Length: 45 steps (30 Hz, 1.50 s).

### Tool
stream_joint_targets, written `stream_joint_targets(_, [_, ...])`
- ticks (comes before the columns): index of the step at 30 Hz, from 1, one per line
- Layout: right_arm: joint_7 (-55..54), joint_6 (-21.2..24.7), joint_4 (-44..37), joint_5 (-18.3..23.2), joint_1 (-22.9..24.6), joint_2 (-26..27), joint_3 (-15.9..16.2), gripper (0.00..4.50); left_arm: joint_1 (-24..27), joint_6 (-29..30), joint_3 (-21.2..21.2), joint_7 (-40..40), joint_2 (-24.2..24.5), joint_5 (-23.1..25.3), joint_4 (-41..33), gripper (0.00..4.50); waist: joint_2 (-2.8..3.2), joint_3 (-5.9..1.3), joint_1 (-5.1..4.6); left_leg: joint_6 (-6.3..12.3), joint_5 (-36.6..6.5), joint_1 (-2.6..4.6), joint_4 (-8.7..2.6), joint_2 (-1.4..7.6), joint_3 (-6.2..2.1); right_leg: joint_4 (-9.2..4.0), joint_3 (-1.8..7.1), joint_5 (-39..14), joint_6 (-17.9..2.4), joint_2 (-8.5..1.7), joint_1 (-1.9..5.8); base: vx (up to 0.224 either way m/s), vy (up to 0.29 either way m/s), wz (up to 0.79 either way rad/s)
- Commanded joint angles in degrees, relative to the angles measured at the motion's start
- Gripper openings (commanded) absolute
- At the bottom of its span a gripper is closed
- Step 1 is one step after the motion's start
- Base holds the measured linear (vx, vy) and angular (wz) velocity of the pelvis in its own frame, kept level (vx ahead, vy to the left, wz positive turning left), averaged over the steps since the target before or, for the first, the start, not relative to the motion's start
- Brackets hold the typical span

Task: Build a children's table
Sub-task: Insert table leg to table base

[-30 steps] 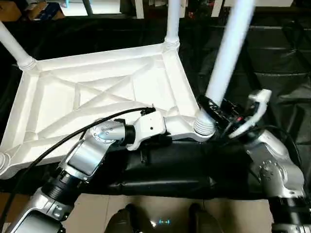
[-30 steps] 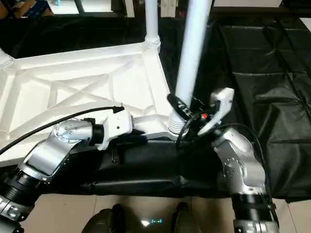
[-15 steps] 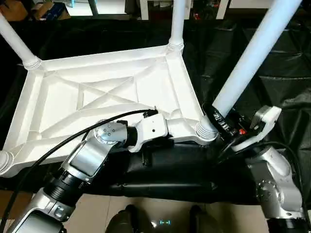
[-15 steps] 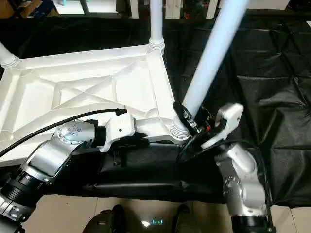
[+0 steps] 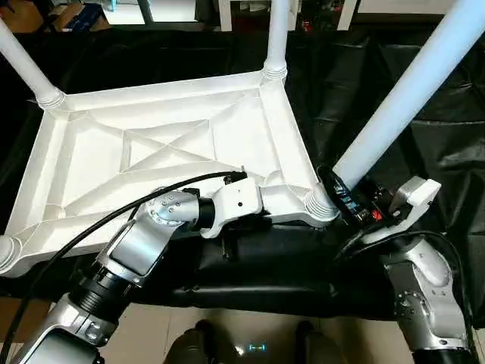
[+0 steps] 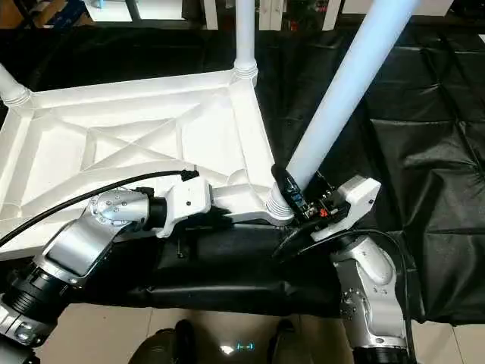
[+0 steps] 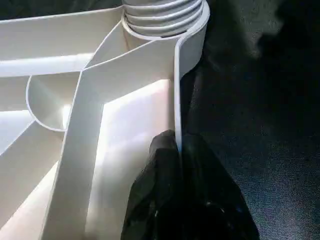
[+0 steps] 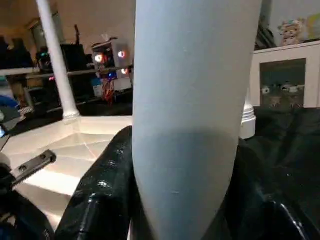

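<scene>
The white table top (image 5: pixel 91 163) lies upside down on a black sheet, its X-ribbed underside facing up. White legs stand in its far left socket (image 5: pixel 23 68) and far right socket (image 5: pixel 276 34). A third leg (image 5: pixel 402 98) sits in the near right socket (image 5: pixel 320 205) and leans strongly to the right. My right gripper (image 5: pixel 342 196) is shut on that leg just above the socket; the leg (image 8: pixel 195 100) stands between its black fingers (image 8: pixel 100 200). My left gripper (image 7: pixel 178 150) is shut on the top's near rim (image 7: pixel 176 90), left of that socket.
The black sheet (image 5: pixel 424 144) covers the ground around the top. A black cable (image 5: pixel 91 227) runs over my left forearm. A white shelving unit (image 5: pixel 227 11) and boxes (image 5: pixel 30 11) stand at the back. Tan floor (image 5: pixel 151 334) shows near my feet.
The near right leg has tipped from nearly upright to a strong lean to the right, and my right gripper has swung right with it. My left gripper has kept its hold on the rim.
</scene>
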Motion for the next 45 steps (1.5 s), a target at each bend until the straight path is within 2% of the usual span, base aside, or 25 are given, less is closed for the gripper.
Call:
stream_joint_targets(1, [3.1, 3.6, 8.8, -7.3, 5.7, -1.9, 3.6, 1.85, 0.5, 0.7, 0.7, 2.5, 0.7, 1.6, 2.5, 0.00, -0.57, -2.50, -0.45, 1.10, -21.8, 1.34, -4.36, 0.58, -0.44, -3.56, 0.26, -20.0, -9.4, 0.41, 1.21, 0.000, 0.000, 0.00])
stream_joint_targets(9, [7.3, 6.4, 9.6, -8.6, 4.6, -5.6, 7.3, 1.85, 0.5, 0.7, 0.5, 2.3, 0.7, 1.7, 2.6, 0.00, -0.69, -2.66, -0.48, 1.62, -21.3, 1.21, -4.32, 0.56, -0.42, -3.53, 0.21, -18.9, -9.6, 0.47, 1.33, 0.000, 0.000, 0.00])
stream_joint_targets(12, [8.4, 5.9, 9.8, -9.3, 4.3, -7.0, 8.7, 1.85, 0.6, 0.7, 0.5, 2.3, 0.7, 1.7, 2.5, 0.00, -0.88, -2.69, -0.56, 1.64, -21.9, 1.16, -4.37, 0.58, -0.46, -3.65, 0.18, -20.2, -9.4, 0.42, 1.34, 0.000, 0.000, 0.00])
stream_joint_targets(15, [9.0, 5.6, 10.0, -9.6, 4.2, -7.7, 9.4, 1.85, 0.6, 0.7, 0.4, 2.4, 0.7, 1.8, 2.4, 0.00, -0.72, -2.72, -0.57, 1.50, -22.3, 1.27, -4.38, 0.62, -0.44, -3.74, 0.22, -20.7, -9.2, 0.42, 1.20, 0.000, 0.000, 0.00])
stream_joint_targets(17, [9.7, 5.4, 10.3, -10.2, 4.1, -8.3, 10.3, 1.85, 0.7, 0.7, 0.4, 2.4, 0.8, 1.7, 2.3, 0.00, -0.78, -2.79, -0.47, 1.39, -22.3, 1.43, -4.36, 0.68, -0.37, -3.75, 0.26, -19.9, -9.3, 0.53, 1.11, 0.000, 0.000, 0.00])
stream_joint_targets(19, [10.1, 5.2, 10.6, -10.7, 3.9, -8.7, 11.1, 1.85, 0.8, 0.8, 0.4, 2.4, 0.8, 1.7, 2.1, 0.00, -0.84, -2.96, -0.54, 1.49, -21.6, 1.19, -4.34, 0.63, -0.42, -3.56, 0.17, -18.0, -9.6, 0.59, 1.35, 0.000, 0.000, 0.00])
stream_joint_targets(25, [10.7, 5.3, 11.4, -11.6, 2.4, -9.8, 13.0, 1.85, 0.9, 0.7, 0.2, 2.3, 0.9, 1.8, 2.1, 0.00, -0.91, -3.05, -0.69, 0.86, -24.2, 1.21, -4.54, 0.65, -0.55, -3.83, 0.15, -21.2, -8.9, 0.50, 1.22, 0.000, 0.000, 0.00])
stream_joint_targets(32, [11.9, 6.8, 12.7, -13.8, 0.8, -11.3, 16.3, 1.86, 0.9, 0.5, 0.1, 2.3, 1.0, 1.8, 2.2, 0.00, -1.05, -3.25, -0.80, 0.82, -24.3, 1.13, -4.52, 0.63, -0.53, -3.82, 0.13, -20.9, -8.8, 0.59, 1.21, 0.000, 0.000, 0.00])
stream_joint_targets(33, [12.0, 7.4, 13.0, -14.2, 0.3, -11.4, 16.8, 1.86, 0.9, 0.4, 0.1, 2.2, 1.0, 1.8, 2.3, 0.00, -1.09, -3.18, -0.92, 0.80, -24.4, 0.93, -4.59, 0.56, -0.59, -3.82, 0.08, -21.6, -8.7, 0.55, 1.31, 0.000, 0.000, 0.00])
stream_joint_targets(35, [12.6, 8.1, 13.4, -14.6, -0.8, -11.5, 17.6, 1.86, 0.9, 0.4, 0.0, 2.2, 1.1, 1.8, 2.3, 0.00, -1.12, -3.09, -1.24, 0.63, -26.0, 1.01, -4.68, 0.54, -0.64, -4.05, 0.09, -24.0, -8.2, 0.54, 1.09, 0.000, 0.000, 0.00])
stream_joint_targets(36, [13.4, 9.2, 13.7, -15.1, -2.6, -11.7, 18.6, 1.86, 0.8, 0.3, 0.0, 2.1, 1.1, 1.8, 2.4, 0.00, -0.95, -2.98, -1.47, 0.32, -27.4, 1.11, -4.77, 0.56, -0.74, -4.26, 0.08, -25.7, -7.8, 0.51, 0.89, 0.000, 0.000, 0.00])
stream_joint_targets(38, [13.7, 10.2, 13.5, -14.8, -3.9, -11.7, 18.9, 1.86, 0.8, 0.3, 0.0, 2.1, 1.1, 1.8, 2.4, 0.00, -1.10, -2.90, -1.99, -0.10, -29.2, 0.85, -4.92, 0.51, -1.05, -4.38, 0.03, -28.9, -6.9, 0.36, 0.89, 0.000, 0.000, 0.00])
stream_joint_targets(40, [13.6, 10.4, 13.6, -14.6, -4.5, -11.8, 19.2, 1.86, 0.8, 0.3, -0.1, 2.2, 1.1, 1.8, 2.4, 0.00, -1.06, -2.92, -2.07, -0.34, -30.1, 1.07, -4.93, 0.54, -1.15, -4.62, 0.08, -30.7, -6.1, 0.31, 0.65, 0.000, 0.000, 0.00])
stream_joint_targets(45, [13.5, 10.1, 14.0, -13.9, -6.0, -12.3, 19.3, 1.86, 0.8, 0.3, -0.1, 2.3, 1.1, 1.7, 2.4, 0.00, -1.13, -2.87, -2.38, -0.44, -30.6, 1.04, -4.98, 0.61, -1.19, -4.72, 0.11, -30.9, -6.0, 0.35, 0.39, 0.000, 0.000, 0.00])
